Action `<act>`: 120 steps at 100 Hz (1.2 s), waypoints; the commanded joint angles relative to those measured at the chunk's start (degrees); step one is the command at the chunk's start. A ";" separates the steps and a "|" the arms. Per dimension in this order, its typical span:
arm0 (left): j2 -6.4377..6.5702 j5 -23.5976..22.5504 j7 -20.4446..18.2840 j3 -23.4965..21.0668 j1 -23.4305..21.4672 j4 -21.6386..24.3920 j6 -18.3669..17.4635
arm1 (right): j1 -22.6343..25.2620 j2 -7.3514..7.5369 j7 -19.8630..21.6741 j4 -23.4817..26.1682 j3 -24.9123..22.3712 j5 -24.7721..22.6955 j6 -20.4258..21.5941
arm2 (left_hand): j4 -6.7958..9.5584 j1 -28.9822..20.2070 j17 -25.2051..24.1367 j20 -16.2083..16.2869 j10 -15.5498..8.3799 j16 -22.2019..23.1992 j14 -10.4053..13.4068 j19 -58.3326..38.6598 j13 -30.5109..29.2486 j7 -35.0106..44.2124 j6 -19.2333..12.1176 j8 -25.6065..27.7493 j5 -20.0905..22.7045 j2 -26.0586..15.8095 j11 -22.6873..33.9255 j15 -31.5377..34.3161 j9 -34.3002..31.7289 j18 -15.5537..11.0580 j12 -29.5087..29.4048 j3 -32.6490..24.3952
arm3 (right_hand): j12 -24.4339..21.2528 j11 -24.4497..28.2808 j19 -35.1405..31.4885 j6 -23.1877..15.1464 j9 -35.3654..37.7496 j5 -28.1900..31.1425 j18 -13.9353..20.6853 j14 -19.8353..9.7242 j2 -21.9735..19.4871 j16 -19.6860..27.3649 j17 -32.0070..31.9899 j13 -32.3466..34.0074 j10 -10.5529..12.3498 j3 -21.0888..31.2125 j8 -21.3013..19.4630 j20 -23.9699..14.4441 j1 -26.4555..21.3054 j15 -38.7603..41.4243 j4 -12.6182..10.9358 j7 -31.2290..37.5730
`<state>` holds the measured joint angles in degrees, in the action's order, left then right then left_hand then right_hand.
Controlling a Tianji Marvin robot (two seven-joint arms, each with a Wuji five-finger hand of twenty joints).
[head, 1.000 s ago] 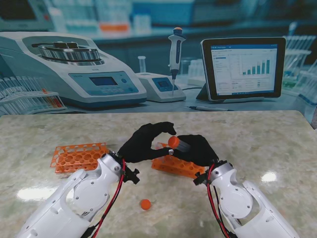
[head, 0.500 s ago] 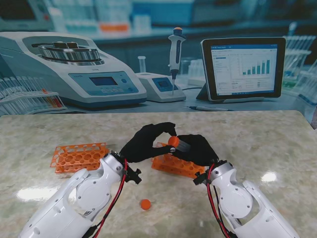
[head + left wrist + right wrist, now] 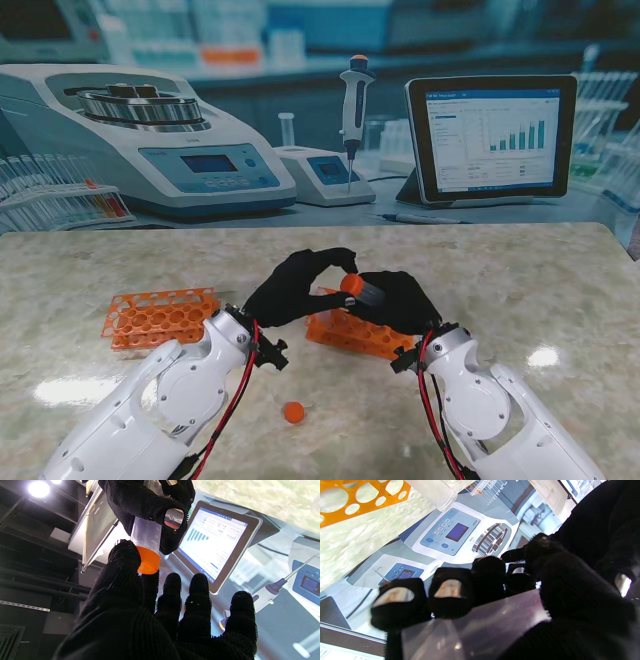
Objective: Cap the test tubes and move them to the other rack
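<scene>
- A printed lab backdrop, with a centrifuge and a tablet, is standing behind a pale marble desk point(image 3: 520, 270).
- The right hand point(image 3: 395, 300) is wrapping its fingers around a clear test tube point(image 3: 146, 533), holding it tilted above the middle of the desk, over one orange rack point(image 3: 365, 335).
- The left hand point(image 3: 290, 285) is pinching the orange cap point(image 3: 149, 560) on the tube's mouth between thumb and forefinger, its other fingers spread loose.
- Capping is looking underway, not finished: I cannot tell whether the cap is sitting fully tight.
- A loose cap point(image 3: 293, 411) is lying toward the near edge, between the arms.
- The second rack point(image 3: 160, 316), toward the left edge, is showing no tubes; transfer is still remaining.
</scene>
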<state>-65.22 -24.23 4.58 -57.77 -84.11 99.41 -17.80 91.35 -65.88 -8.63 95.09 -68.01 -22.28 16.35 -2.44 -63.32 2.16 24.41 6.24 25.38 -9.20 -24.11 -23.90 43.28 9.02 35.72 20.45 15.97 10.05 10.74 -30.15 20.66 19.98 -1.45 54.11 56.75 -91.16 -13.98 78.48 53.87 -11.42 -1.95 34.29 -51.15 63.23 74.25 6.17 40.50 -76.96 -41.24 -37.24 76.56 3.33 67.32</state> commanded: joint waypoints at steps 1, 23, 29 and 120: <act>-0.25 -0.32 0.07 0.19 -0.09 -0.10 0.00 | 0.31 -0.24 0.12 0.23 0.17 0.14 -0.14 | 4.01 -10.49 -0.14 0.20 -0.96 0.65 0.60 -2.23 -1.71 8.39 -5.07 0.61 7.15 -4.70 0.39 0.45 -1.26 -0.01 0.90 -3.92 | -0.09 0.76 -1.88 -2.18 -0.44 -0.35 -0.42 -1.82 -0.75 -0.54 1.00 1.25 0.62 -0.61 -1.41 -0.03 -0.15 1.58 1.27 1.25; -0.36 -1.46 1.11 0.25 -0.04 -0.59 -0.68 | 0.31 -0.25 0.08 0.28 0.17 0.09 -0.08 | 1.73 -10.63 0.32 -0.37 -1.13 0.32 0.62 -3.34 -3.08 1.67 -6.16 -8.59 15.47 0.59 -0.07 0.59 -2.97 0.22 -0.13 -14.43 | -0.10 0.76 -1.88 -2.19 -0.40 -0.37 -0.42 -1.82 -0.69 -0.54 1.00 1.26 0.64 -0.62 -1.41 -0.03 -0.08 1.59 1.29 1.24; -0.33 -2.05 1.30 0.25 0.00 -0.74 -0.93 | 0.30 -0.25 0.05 0.29 0.17 0.10 -0.08 | 1.05 -10.65 0.47 -0.50 -1.21 0.18 0.71 -3.68 -3.32 -0.61 -6.72 -9.69 16.59 1.42 -0.12 0.61 -3.31 0.30 -0.36 -15.69 | -0.10 0.76 -1.88 -2.20 -0.42 -0.37 -0.42 -1.82 -0.72 -0.55 1.00 1.25 0.56 -0.57 -1.41 -0.04 -0.17 1.60 1.28 1.24; 0.06 -3.33 1.06 -0.41 -1.04 -0.76 -3.22 | 0.29 -0.30 -0.22 0.58 0.05 0.03 0.01 | 0.68 -8.00 -0.16 -1.76 -2.94 -1.16 0.78 -3.50 -1.34 -14.01 -20.21 -13.48 16.27 2.73 -1.79 -0.79 -1.65 -0.01 -2.78 -23.42 | -0.11 0.74 -1.88 -2.22 -0.43 -0.32 -0.42 -1.82 -0.73 -0.54 1.00 1.25 0.55 -0.62 -1.41 -0.04 -0.12 1.55 1.31 1.23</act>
<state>-65.35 -27.22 6.02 -58.25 -84.63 98.63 -20.84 91.47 -65.87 -8.83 95.03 -68.11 -22.41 16.38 -3.89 -65.60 2.79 24.41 5.46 24.89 -9.20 -26.55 -25.40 23.92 -6.27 22.00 31.35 22.02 9.27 10.85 -32.29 20.75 18.43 -18.50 54.11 56.75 -91.16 -13.84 78.48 53.58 -11.42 -1.95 33.88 -51.15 63.23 74.24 6.17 40.50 -77.42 -41.24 -37.24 76.56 3.33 67.32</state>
